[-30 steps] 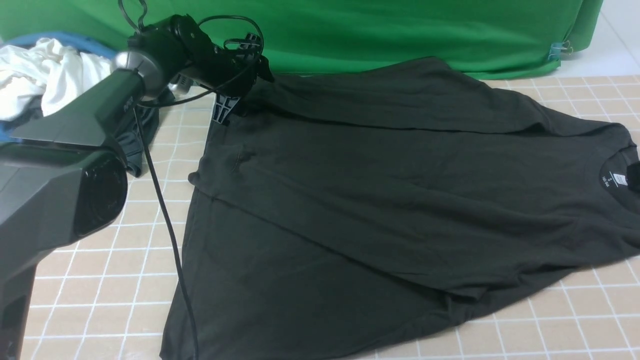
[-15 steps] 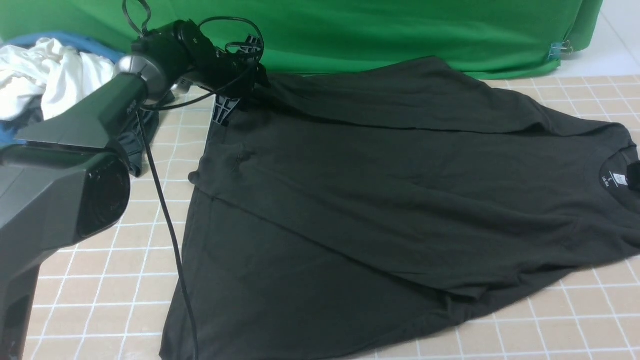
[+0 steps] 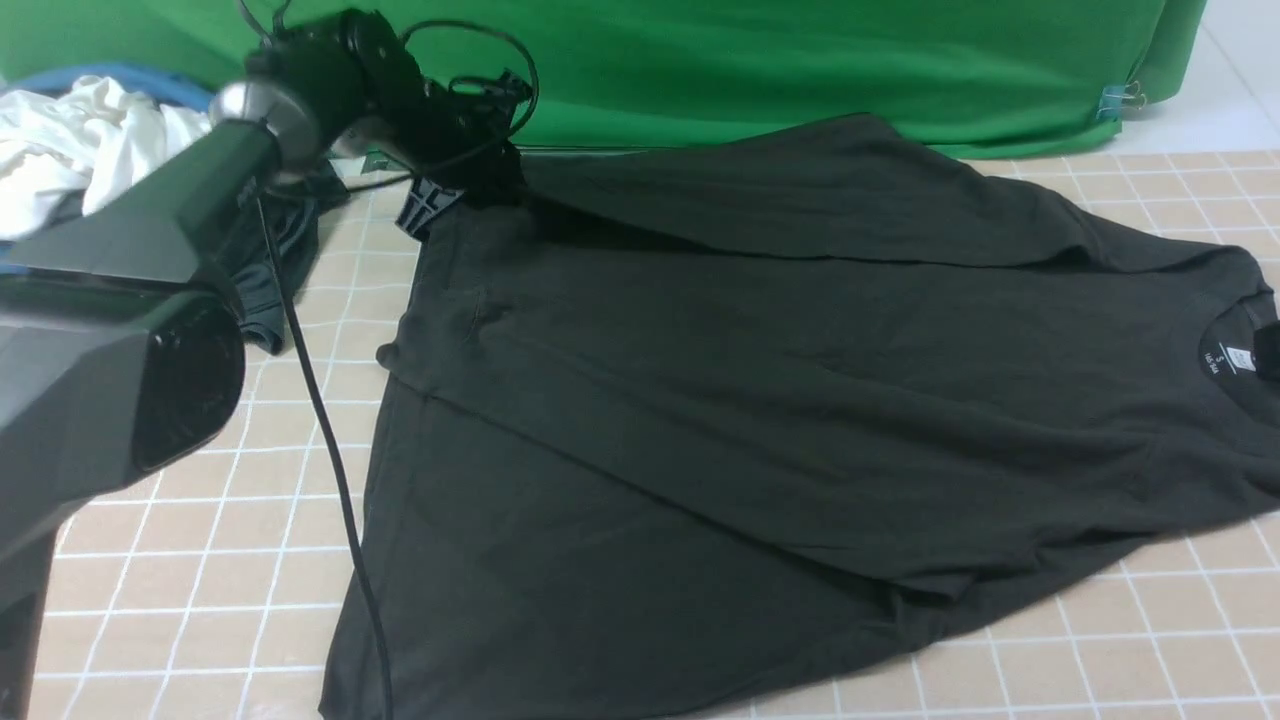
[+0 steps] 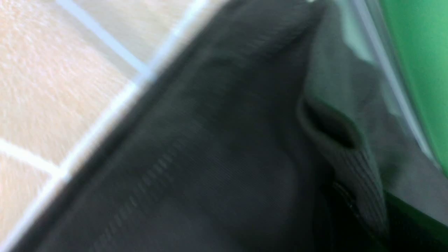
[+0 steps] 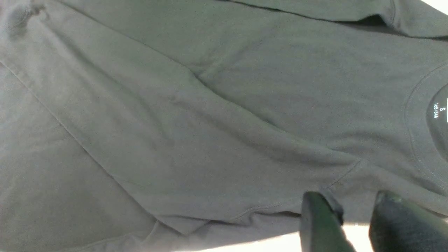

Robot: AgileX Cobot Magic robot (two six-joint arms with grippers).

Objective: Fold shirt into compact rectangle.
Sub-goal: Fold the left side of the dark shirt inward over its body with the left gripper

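The black shirt [image 3: 760, 400] lies spread on the tiled table, with its collar and white neck label [image 3: 1238, 358] at the right edge. My left gripper [image 3: 462, 192] is at the shirt's far left corner and is shut on the hem, which is raised a little off the table. The left wrist view is blurred and partly filled by dark shirt fabric [image 4: 210, 157]. In the right wrist view my right gripper [image 5: 351, 197] hovers over the shirt [image 5: 210, 105] near its edge below the collar. Its two fingers [image 5: 316, 213] stand apart with nothing between them.
A white garment [image 3: 90, 160] and a smaller dark grey garment [image 3: 285, 265] lie piled at the far left behind my left arm. A green cloth [image 3: 800, 60] hangs along the back. The left arm's cable [image 3: 325, 440] runs down past the shirt's left edge.
My left gripper has shut on the shirt's far left corner and moved up and slightly left, lifting that corner. The right gripper has not moved.
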